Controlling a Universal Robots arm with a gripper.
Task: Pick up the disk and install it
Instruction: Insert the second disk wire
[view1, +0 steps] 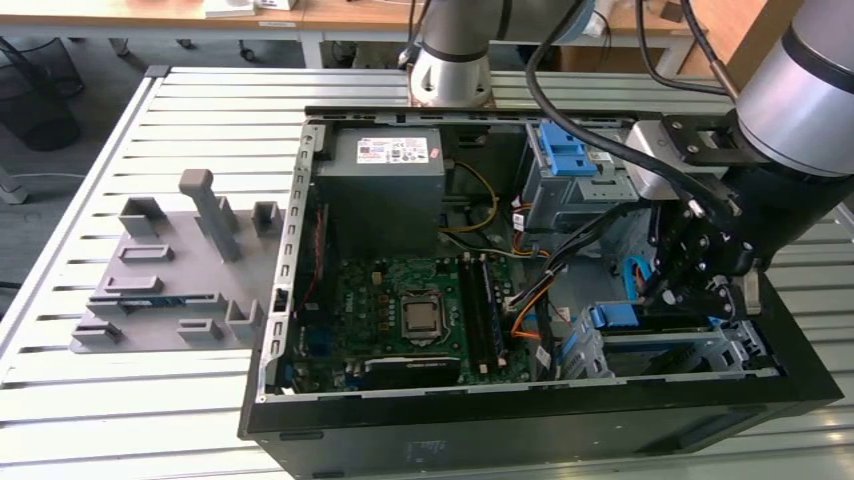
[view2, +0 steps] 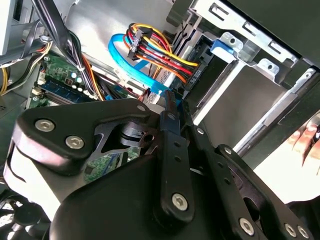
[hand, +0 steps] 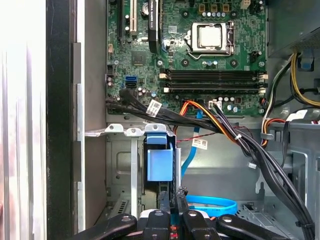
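The disk (view1: 622, 318) sits in the metal drive cage (view1: 721, 350) at the near right corner of the open computer case, and its blue carrier bracket is the part that shows. In the first wrist view the blue bracket of the disk (hand: 160, 164) stands in the cage slot just beyond my fingertips. My gripper (view1: 671, 300) reaches down into that corner. Its two fingers (hand: 166, 200) lie close together, with a thin blue edge of the carrier between them. In the second wrist view the gripper (view2: 172, 102) ends beside a blue flat cable (view2: 122, 55).
The motherboard (hand: 200, 60) and a bundle of coloured and black cables (hand: 220, 125) lie close to the cage. A grey power supply box (view1: 387, 180) and a second blue bracket (view1: 567, 150) sit at the case's far side. A grey fixture (view1: 174, 270) lies on the slatted table. A hand (view2: 305, 140) rests outside the case.
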